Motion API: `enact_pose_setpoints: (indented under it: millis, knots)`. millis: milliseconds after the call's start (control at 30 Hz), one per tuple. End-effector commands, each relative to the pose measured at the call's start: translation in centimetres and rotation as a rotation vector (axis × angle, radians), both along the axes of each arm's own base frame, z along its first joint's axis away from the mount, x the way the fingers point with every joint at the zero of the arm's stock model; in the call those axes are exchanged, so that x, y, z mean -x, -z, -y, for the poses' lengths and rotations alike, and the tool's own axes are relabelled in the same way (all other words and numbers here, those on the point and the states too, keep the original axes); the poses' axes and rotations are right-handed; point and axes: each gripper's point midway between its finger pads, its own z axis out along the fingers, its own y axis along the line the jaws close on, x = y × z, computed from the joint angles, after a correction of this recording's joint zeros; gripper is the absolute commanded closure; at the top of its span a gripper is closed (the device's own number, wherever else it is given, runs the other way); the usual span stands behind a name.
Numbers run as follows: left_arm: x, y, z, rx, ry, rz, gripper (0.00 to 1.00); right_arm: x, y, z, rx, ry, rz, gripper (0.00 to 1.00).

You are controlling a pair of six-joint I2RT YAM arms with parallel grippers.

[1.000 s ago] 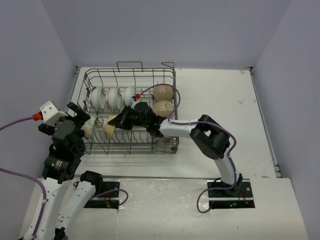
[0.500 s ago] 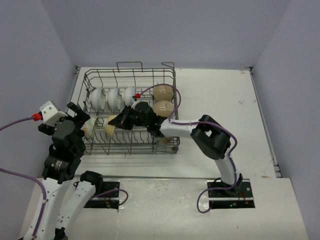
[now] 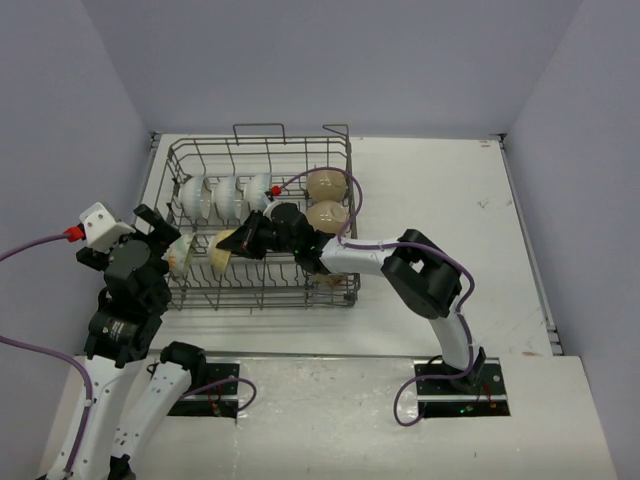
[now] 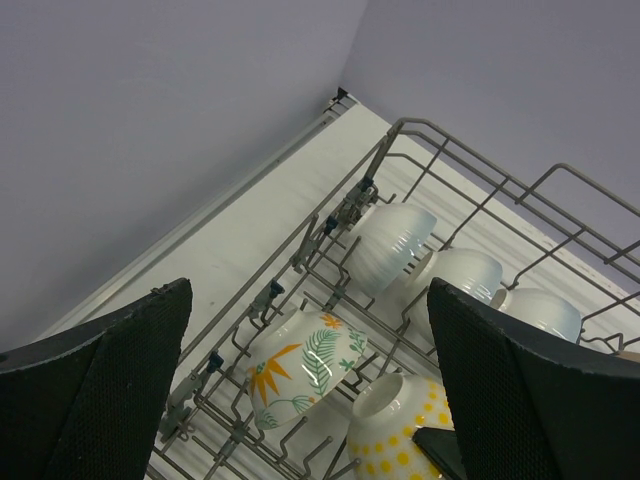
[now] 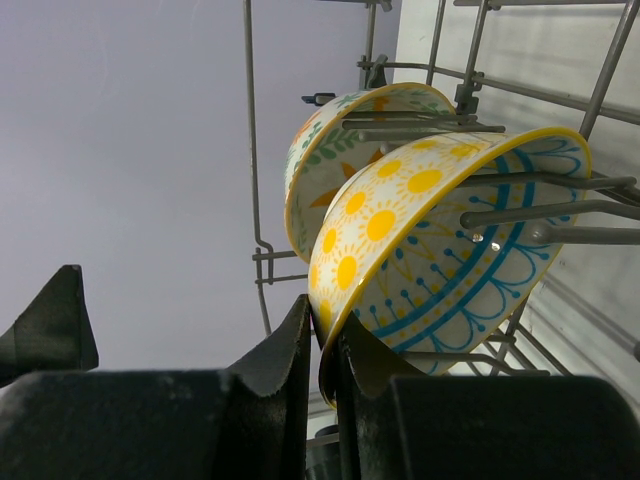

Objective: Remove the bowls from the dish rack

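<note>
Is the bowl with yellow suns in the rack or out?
In. The sun bowl stands on edge between the dish rack wires, right hand pinching its rim.

The white table [image 3: 450, 200] carries one thing directly: the grey wire rack [image 3: 262, 297]. It sits in the far left corner, close along the left edge and just short of the far edge. The two arm bases [image 3: 190, 385] [image 3: 460, 380] are bolted along the near edge.

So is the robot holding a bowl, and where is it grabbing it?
Yes. The right gripper pinches the rim of the yellow sun-dotted bowl, which sits in the dish rack. The left gripper is open and holds nothing.
</note>
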Motion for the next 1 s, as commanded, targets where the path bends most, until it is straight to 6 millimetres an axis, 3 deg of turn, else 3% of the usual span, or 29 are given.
enact_pose_setpoints:
  millis: [0, 67, 200, 567, 967]
  knots:
    - [-0.2, -0.8, 0.0, 0.000, -0.001, 0.036, 0.00, -0.6, -13.5, 1.4, -0.287, 0.018, 0.216, 1.00]
    - [-0.1, -0.8, 0.0, 0.000, -0.002, 0.038, 0.00, -0.5, -13.3, 1.3, -0.290, 0.015, 0.216, 1.00]
    - [0.0, -0.9, 0.0, 0.001, -0.004, 0.041, 0.00, -0.8, -14.7, 1.4, -0.351, 0.002, 0.267, 1.00]
    - [0.0, -0.9, 0.0, 0.001, -0.002, 0.044, 0.00, -0.9, -14.5, 2.1, -0.356, -0.031, 0.321, 1.00]
    - [-0.1, -0.9, 0.0, -0.002, -0.001, 0.041, 0.00, -1.0, -16.4, 2.0, -0.419, -0.056, 0.316, 1.00]
